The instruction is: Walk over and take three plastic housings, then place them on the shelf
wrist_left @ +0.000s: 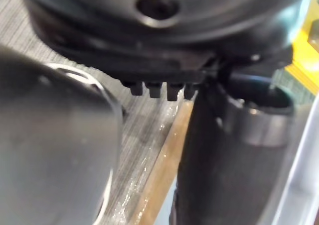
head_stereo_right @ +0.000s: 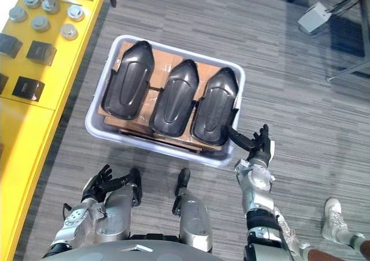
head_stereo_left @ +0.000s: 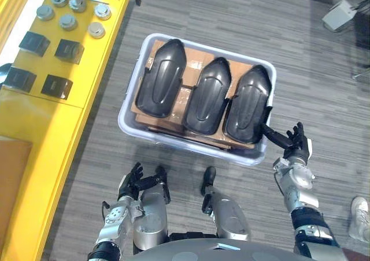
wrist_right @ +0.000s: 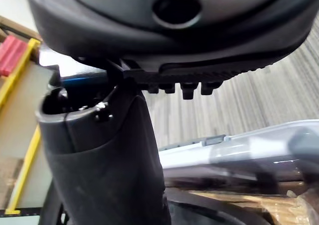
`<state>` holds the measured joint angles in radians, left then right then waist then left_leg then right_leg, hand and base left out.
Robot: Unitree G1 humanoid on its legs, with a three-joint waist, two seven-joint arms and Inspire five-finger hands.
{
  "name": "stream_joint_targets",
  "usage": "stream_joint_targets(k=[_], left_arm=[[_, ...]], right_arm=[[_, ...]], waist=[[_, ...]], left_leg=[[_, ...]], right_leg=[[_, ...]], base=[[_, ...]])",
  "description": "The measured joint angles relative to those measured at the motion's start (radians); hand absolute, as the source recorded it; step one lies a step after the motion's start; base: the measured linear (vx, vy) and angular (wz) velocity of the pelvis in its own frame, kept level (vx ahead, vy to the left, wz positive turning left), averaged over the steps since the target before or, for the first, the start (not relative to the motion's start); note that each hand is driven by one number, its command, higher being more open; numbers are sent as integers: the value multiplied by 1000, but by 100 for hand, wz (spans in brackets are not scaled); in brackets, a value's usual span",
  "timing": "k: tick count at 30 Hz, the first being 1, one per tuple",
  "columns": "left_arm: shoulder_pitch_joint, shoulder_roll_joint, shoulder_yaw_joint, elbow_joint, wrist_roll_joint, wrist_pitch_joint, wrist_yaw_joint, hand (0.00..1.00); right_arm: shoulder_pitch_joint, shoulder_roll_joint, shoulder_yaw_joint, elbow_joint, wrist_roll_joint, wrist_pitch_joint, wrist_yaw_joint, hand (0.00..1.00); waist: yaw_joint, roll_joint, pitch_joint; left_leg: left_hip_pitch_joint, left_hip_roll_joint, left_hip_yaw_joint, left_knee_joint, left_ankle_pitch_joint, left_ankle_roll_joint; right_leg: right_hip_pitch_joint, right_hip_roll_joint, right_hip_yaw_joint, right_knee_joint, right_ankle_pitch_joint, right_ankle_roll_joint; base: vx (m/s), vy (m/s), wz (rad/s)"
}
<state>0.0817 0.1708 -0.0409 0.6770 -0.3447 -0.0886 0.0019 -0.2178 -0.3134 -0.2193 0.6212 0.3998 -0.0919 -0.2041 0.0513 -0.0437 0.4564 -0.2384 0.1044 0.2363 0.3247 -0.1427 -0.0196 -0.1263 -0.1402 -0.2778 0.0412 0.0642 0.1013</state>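
Black plastic housings are lying three abreast on cardboard (head_stereo_left: 197, 58) in a pale bin (head_stereo_left: 191, 147) on the floor: left housing (head_stereo_left: 162, 76), middle housing (head_stereo_left: 208, 94), right housing (head_stereo_left: 248, 102). The yellow shelf (head_stereo_left: 92, 70) is standing to the bin's left. The right hand (head_stereo_left: 295, 146) is hovering at the bin's near right corner, fingers spread, thumb reaching toward the right housing. The left hand (head_stereo_left: 130, 184) is hanging low on the near left, fingers relaxed and empty.

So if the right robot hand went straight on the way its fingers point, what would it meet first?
Probably the grey bin rim: the right robot hand points its fingers past the bin's right wall over floor, but its thumb juts over the near corner beside the rightmost housing. Depth is unclear.
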Motion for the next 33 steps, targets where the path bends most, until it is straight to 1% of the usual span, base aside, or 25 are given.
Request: stream_joint_targets(k=[1,2,6,7,8,12,14,16,19,22,25,27,30,33], left_arm=[[-5,-7,0,0,0,-1,-6,100],[-5,-10,-1,0,0,-1,-9,100],[-5,-12,-1,0,-1,-2,-15,100],[-5,-14,-1,0,-2,-2,-17,100],[-6,-15,-1,0,-2,-4,-20,100],[-6,-15,-5,4,-4,-3,-25,100],[-6,-15,-4,2,-4,-2,-25,100],[-6,-15,-4,2,-4,-2,-25,100],[-6,-14,-4,4,-3,-2,-26,100],[-6,-14,-4,5,-3,-3,-26,100],[-6,-16,-4,1,-2,-4,-26,100],[-4,-17,-2,0,-2,-3,-26,100],[0,-18,-1,0,1,-2,-26,100],[5,-17,1,1,4,-2,-26,100]], right_arm=[[-35,-28,-1,37,0,22,7,100],[-55,-47,-2,59,-3,42,20,100],[-130,-91,-1,131,-36,80,53,100],[-146,-108,-1,136,-42,94,63,100],[-183,-141,1,162,-49,109,81,0],[-243,-204,10,201,-119,144,114,0],[-273,-235,27,224,-170,167,131,0],[-287,-272,27,251,-198,176,134,0],[-292,-313,44,249,-235,179,157,0],[-308,-319,44,247,-236,197,168,0],[-303,-319,56,233,-274,215,190,0],[-296,-319,54,223,-277,215,194,0],[-220,-319,40,161,-278,218,194,0],[-176,-318,18,118,-279,216,183,0]], waist=[[-1,10,13],[0,13,15],[2,17,18],[2,22,21],[3,25,24],[4,37,34],[9,37,37],[12,38,37],[1,38,37],[-1,37,38],[0,36,38],[-3,36,38],[-2,35,37],[-6,28,31]], left_leg=[[0,-10,-9,-7,8,6],[0,-22,-13,-19,17,10],[-10,-41,-27,-31,32,19],[-14,-44,-30,-30,33,21],[-23,-51,-34,-30,37,27],[-33,-63,-44,-29,44,34],[-34,-67,-49,-29,47,37],[-36,-71,-53,-30,48,39],[-36,-76,-54,-31,50,42],[-36,-78,-54,-31,50,42],[-32,-79,-59,-31,50,42],[-29,-82,-63,-30,50,42],[8,-85,-70,-38,50,41],[38,-91,-65,-60,53,46]], right_leg=[[0,-9,-11,9,0,0],[-3,-14,-18,10,0,0],[-15,-30,-27,22,0,0],[-19,-33,-30,28,0,0],[-26,-40,-32,30,1,1],[-31,-50,-42,37,5,3],[-31,-54,-46,42,5,3],[-32,-57,-48,43,5,3],[-33,-62,-48,44,5,3],[-33,-63,-48,44,5,3],[-27,-64,-52,44,5,3],[-21,-67,-58,44,5,3],[21,-70,-68,42,5,3],[43,-73,-66,33,5,3]], base=[[-53,32,23],[-53,23,23],[-44,26,15],[-67,52,13],[-56,44,11],[-55,41,13],[-43,24,8],[-45,20,4],[-14,7,1],[0,0,0],[-5,3,4],[-9,13,9],[-8,12,11],[-25,8,-3]])
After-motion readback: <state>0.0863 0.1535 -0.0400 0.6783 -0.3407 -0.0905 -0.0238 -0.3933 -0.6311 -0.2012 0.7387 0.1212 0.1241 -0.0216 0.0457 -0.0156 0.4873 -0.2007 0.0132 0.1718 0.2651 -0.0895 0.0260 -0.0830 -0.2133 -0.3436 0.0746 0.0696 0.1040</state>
